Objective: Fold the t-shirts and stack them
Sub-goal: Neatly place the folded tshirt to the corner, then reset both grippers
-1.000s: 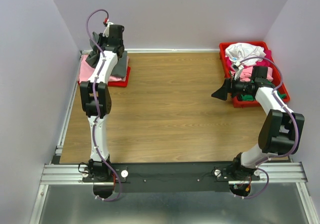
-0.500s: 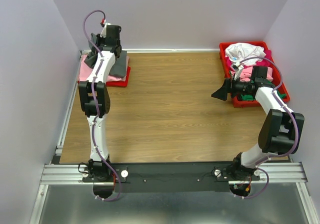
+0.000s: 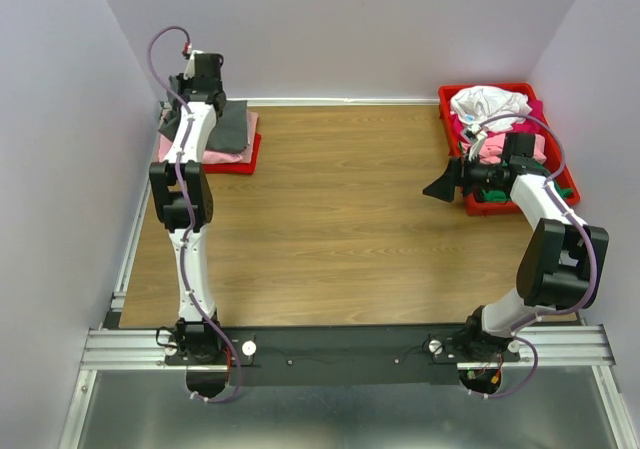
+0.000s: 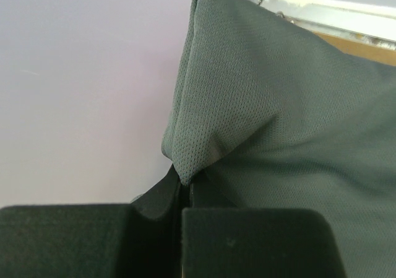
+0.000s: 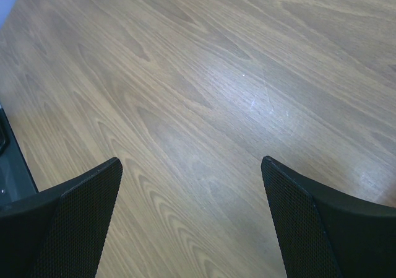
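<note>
A dark grey t-shirt (image 3: 232, 125) lies folded on top of a pink t-shirt (image 3: 171, 148) in the red tray at the far left. My left gripper (image 3: 172, 117) hangs over that pile's far left corner, shut on a pinched fold of the dark grey t-shirt (image 4: 260, 104). In the left wrist view the left gripper (image 4: 184, 188) has cloth wedged between its jaws. My right gripper (image 3: 437, 188) stands open above bare wood, and the right wrist view shows nothing between the fingers of the right gripper (image 5: 192, 161). Loose white (image 3: 490, 101), pink (image 3: 495, 149) and green (image 3: 490, 207) t-shirts fill the right tray.
The left red tray (image 3: 243, 165) sits against the back wall by the left wall. The right red tray (image 3: 568, 181) stands at the back right, just behind my right arm. Bare wooden tabletop (image 3: 340, 209) lies between the trays.
My left gripper has swung left, drawing the grey t-shirt's corner with it. The right arm has not moved.
</note>
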You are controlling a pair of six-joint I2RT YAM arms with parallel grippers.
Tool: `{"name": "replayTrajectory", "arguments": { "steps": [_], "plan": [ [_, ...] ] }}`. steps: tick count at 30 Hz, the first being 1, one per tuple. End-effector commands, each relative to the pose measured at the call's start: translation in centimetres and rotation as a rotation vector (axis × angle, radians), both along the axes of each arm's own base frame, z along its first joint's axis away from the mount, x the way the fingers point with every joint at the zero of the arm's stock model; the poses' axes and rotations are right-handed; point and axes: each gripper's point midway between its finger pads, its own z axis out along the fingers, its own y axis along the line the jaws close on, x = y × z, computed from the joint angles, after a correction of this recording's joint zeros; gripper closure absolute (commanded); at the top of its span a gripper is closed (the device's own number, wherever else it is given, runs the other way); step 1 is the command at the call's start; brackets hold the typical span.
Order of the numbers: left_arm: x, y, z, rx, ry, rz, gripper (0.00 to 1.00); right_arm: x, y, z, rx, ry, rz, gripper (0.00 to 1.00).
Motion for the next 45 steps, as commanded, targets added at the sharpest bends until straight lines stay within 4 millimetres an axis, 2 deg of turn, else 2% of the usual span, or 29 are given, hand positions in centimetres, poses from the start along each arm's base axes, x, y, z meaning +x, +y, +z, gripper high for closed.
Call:
{"name": "replayTrajectory", "arguments": {
  "steps": [1,2,3,5,8,11,13,15,16,17,18,19,21,24,27,28,30,32,34,35,37,38,39,40,41,42,43,44,45],
  "plan": [
    [0.8,1.4,3.5,-0.109,-0.130,-0.009,0.96,-0.4,0.0,-0.4,0.020,0.024,0.013,0.00],
    [0.9,1.4,5.9,-0.142,-0.189,-0.037,0.05,-0.4,-0.1,-0.4,0.019,0.025,0.010,0.00],
    [0.9,1.3,6.9,-0.155,-0.207,-0.060,0.01,-0.4,-0.1,-0.4,0.019,0.025,0.010,0.00],
    [0.6,1.1,9.7,-0.185,-0.264,-0.111,0.02,-0.4,0.0,-0.4,0.021,0.027,0.013,0.00],
    [-0.2,0.9,12.1,-0.242,-0.328,-0.135,0.02,-0.4,-0.1,-0.4,0.019,0.025,0.011,0.00],
    [-0.3,0.5,12.5,-0.315,-0.343,-0.188,0.02,-0.4,-0.1,-0.4,0.017,0.024,0.010,0.00],
    [-0.2,-0.8,13.0,-0.364,-0.344,-0.273,0.02,-0.4,-0.1,-0.4,0.016,0.024,0.010,0.00],
    [-0.1,-3.1,13.0,-0.427,-0.329,-0.392,0.02,-0.4,-0.1,-0.3,0.017,0.024,0.011,0.00],
    [0.0,-4.1,12.4,-0.452,-0.312,-0.443,0.04,-0.4,-0.1,-0.3,0.018,0.022,0.011,0.00],
    [-0.2,-5.2,13.1,-0.474,-0.322,-0.501,0.09,-0.4,-0.1,-0.3,0.018,0.024,0.010,0.00],
    [-0.2,-7.0,13.0,-0.523,-0.314,-0.589,0.10,-0.4,-0.1,-0.3,0.018,0.024,0.010,0.00],
    [-0.2,-7.8,12.0,-0.548,-0.297,-0.622,0.11,-0.4,-0.1,-0.2,0.018,0.019,0.011,0.00],
    [-0.5,-8.9,11.3,-0.583,-0.277,-0.674,0.16,-0.4,-0.1,-0.1,0.018,0.016,0.011,0.00],
    [-0.8,-9.9,8.1,-0.625,-0.199,-0.684,0.23,-0.4,-0.1,0.1,0.022,0.012,0.012,0.00],
    [-1.4,-10.4,5.2,-0.604,-0.125,-0.652,0.25,-0.5,-0.1,0.1,0.025,0.015,0.014,0.00],
    [-1.5,-11.5,4.2,-0.590,-0.098,-0.655,0.25,-0.5,-0.1,0.2,0.026,0.014,0.015,0.00],
    [-1.5,-11.3,3.2,-0.536,-0.074,-0.595,0.25,-0.5,-0.1,0.2,0.026,0.014,0.015,0.00],
    [-1.5,-12.8,1.7,-0.494,-0.034,-0.566,0.25,-0.5,-0.1,0.2,0.025,0.013,0.015,0.00],
    [-1.8,-12.1,0.9,-0.406,0.001,-0.496,0.25,-0.5,-0.2,0.2,0.021,0.011,0.013,0.00],
    [-2.2,-13.2,0.3,-0.391,0.018,-0.485,0.25,-0.5,-0.2,0.2,0.021,0.011,0.013,0.00],
    [-2.8,-13.2,1.3,-0.339,-0.009,-0.445,0.25,-0.4,-0.3,0.1,0.016,0.010,0.010,0.00],
    [-3.8,-14.2,0.4,-0.333,0.011,-0.455,0.25,-0.5,-0.3,0.1,0.016,0.008,0.012,0.00],
    [-4.2,-14.8,3.7,-0.320,-0.080,-0.477,0.25,-0.6,-0.2,0.1,0.015,0.005,0.018,0.00],
    [-4.9,-15.4,5.0,-0.319,-0.120,-0.498,0.25,-0.7,-0.3,0.2,0.008,-0.004,0.021,0.00],
    [-6.4,-15.9,3.6,-0.327,-0.100,-0.512,0.25,-0.8,-0.3,0.5,-0.004,-0.020,0.025,0.00],
    [-8.1,-17.7,7.7,-0.387,-0.206,-0.601,0.22,-0.9,-0.6,0.8,-0.040,-0.049,0.020,0.00],
    [-9.2,-18.6,8.7,-0.422,-0.246,-0.656,0.20,-0.9,-0.8,1.2,-0.062,-0.071,0.013,0.00],
    [-10.4,-19.2,7.7,-0.461,-0.270,-0.698,0.16,-0.9,-1.0,1.5,-0.082,-0.086,0.004,0.00],
    [-12.8,-20.5,11.3,-0.532,-0.368,-0.799,0.09,-0.7,-1.8,2.3,-0.143,-0.128,-0.030,0.00]
  ]
}}
